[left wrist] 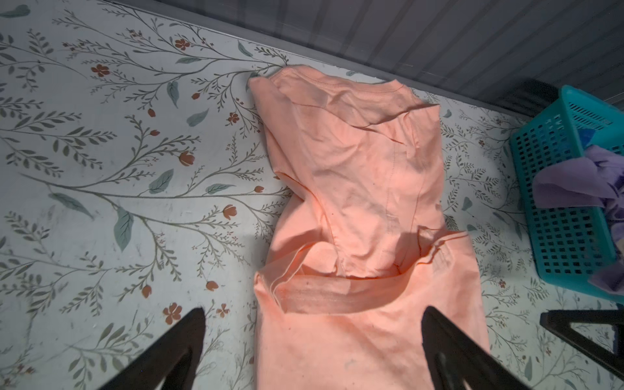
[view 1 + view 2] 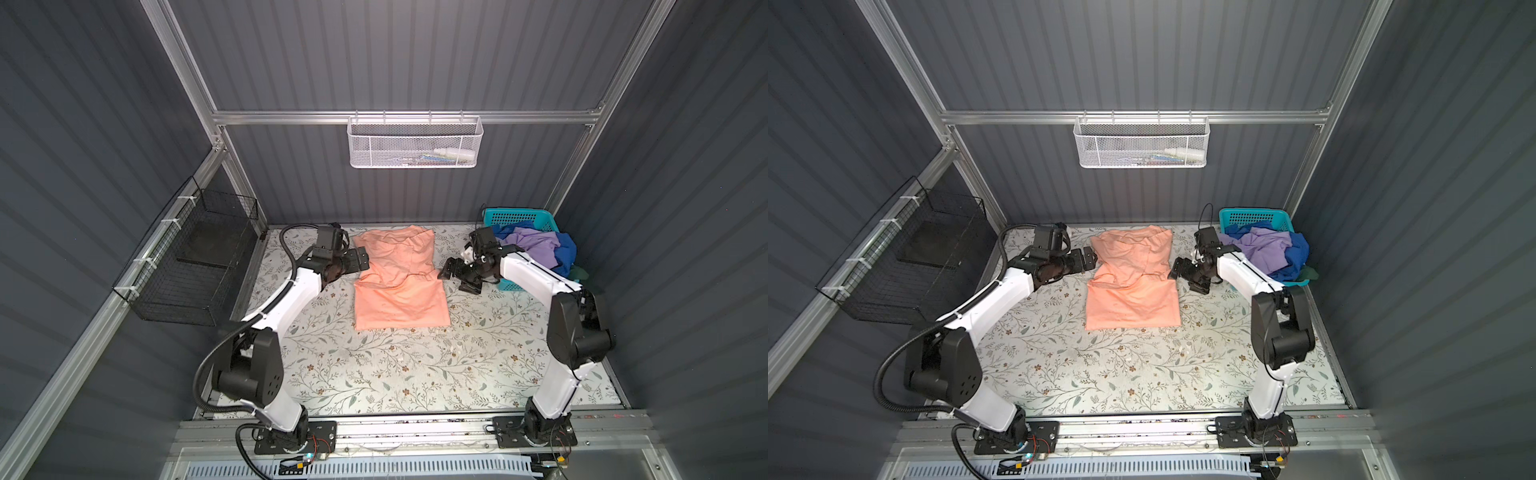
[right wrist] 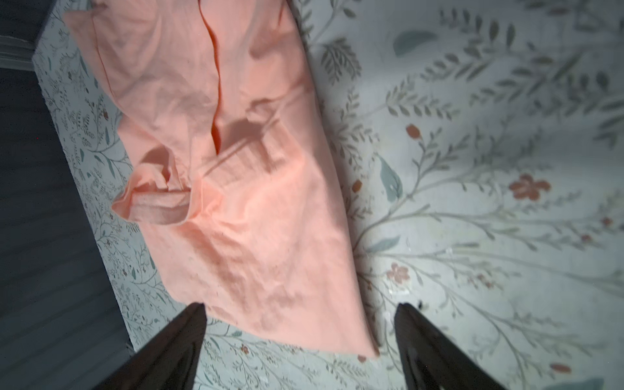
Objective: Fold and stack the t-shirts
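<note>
The peach shirt (image 2: pixel 399 286) lies on the bench (image 2: pixel 374 365) between my two grippers, running lengthwise toward the back wall. Its far half is narrow and creased. Its near half is wider and smoother, and a sleeve cuff (image 1: pixel 310 297) lies across the join. My left gripper (image 2: pixel 365 258) hangs at the shirt's left edge and my right gripper (image 2: pixel 457 279) at its right edge. Both are spread wide and hold nothing. The purple shirt (image 2: pixel 532 245) and blue shirt (image 2: pixel 565 253) sit heaped in the basket (image 2: pixel 519 216) at the back right.

I judge this fold half made. To do it well, I should pinch matching points on both edges and take every layer, not just the top one. I should lift both sides evenly and lay the cloth over in one sweep. The loose cuff could bunch, so it needs tucking first. I should keep the right arm clear of the basket.
</note>
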Motion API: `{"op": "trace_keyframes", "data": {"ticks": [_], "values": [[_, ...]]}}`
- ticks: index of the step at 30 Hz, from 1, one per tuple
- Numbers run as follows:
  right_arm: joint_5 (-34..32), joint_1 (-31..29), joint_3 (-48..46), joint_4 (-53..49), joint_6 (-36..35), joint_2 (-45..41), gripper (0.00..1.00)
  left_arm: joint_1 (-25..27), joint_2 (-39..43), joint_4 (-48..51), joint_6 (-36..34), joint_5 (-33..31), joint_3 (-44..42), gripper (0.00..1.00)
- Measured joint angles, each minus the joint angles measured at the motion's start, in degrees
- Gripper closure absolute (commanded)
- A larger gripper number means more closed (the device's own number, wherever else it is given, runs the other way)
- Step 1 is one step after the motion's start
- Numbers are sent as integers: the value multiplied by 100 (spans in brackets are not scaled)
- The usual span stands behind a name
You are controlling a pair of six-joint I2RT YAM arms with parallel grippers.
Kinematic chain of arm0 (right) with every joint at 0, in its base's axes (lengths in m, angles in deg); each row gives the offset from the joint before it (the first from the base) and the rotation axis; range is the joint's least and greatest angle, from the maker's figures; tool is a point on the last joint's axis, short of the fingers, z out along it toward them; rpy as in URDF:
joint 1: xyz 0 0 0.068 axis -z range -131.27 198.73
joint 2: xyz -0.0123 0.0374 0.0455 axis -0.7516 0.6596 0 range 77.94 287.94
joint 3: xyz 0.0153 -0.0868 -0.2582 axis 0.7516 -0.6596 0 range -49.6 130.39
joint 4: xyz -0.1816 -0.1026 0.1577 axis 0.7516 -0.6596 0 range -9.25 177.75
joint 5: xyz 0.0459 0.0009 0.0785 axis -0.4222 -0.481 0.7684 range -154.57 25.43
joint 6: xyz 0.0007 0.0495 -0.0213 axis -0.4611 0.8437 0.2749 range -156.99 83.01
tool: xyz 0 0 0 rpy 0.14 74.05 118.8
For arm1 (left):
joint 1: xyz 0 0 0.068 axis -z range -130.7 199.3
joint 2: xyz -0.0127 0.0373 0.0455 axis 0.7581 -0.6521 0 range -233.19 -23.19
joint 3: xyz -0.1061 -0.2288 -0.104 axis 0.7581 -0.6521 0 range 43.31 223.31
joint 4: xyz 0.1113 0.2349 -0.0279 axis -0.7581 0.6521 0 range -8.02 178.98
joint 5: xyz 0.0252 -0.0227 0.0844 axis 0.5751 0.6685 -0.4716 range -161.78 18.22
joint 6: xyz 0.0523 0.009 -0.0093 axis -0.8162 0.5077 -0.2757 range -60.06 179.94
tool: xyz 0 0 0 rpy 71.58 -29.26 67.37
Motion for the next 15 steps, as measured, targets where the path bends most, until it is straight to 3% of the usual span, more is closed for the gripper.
{"op": "trace_keyframes", "data": {"ticks": [8,15], "values": [[186,-291,-1867,756,492,-706,26,0,960,247,181,173,-1626,7],[326,-358,-2494,1478,800,-699,31,0,1193,201,463,745,-2380,11]]}}
